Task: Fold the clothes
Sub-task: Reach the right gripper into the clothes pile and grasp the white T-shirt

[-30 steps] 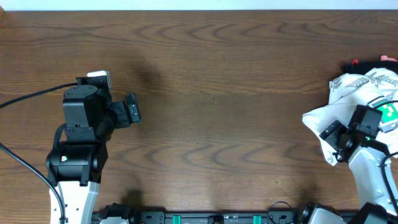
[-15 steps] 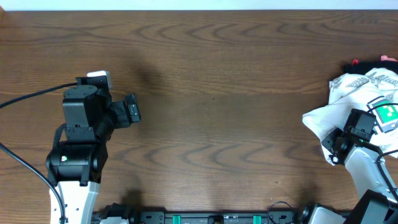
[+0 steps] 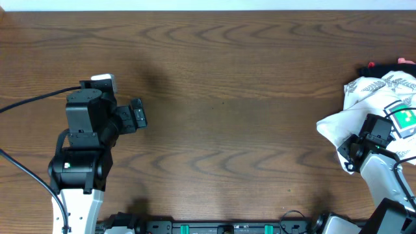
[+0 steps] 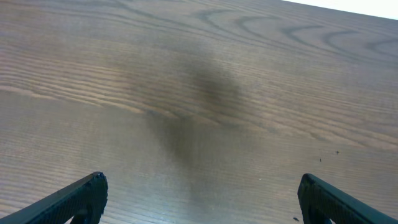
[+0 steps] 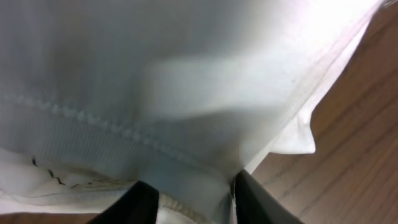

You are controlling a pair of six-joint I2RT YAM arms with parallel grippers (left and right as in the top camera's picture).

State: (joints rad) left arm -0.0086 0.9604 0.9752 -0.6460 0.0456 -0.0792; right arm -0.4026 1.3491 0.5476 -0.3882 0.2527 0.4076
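I have the brown wood-grain table [image 3: 247,78] filling the overhead view. The white cotton T-shirt [image 3: 333,127] lies crumpled in a heap at the table's right edge, partly out of frame. My left pincer [image 3: 138,116] hangs over the wood on the left side, well apart from the shirt, jaws spread wide with nothing between them. My right pincer [image 3: 350,151] sits on the heap's left side; in its wrist view the black fingers [image 5: 140,202] stand close together, still closing on a bunched fold of shirt between them. A small green-and-black square graphic [image 3: 407,117] faces up.
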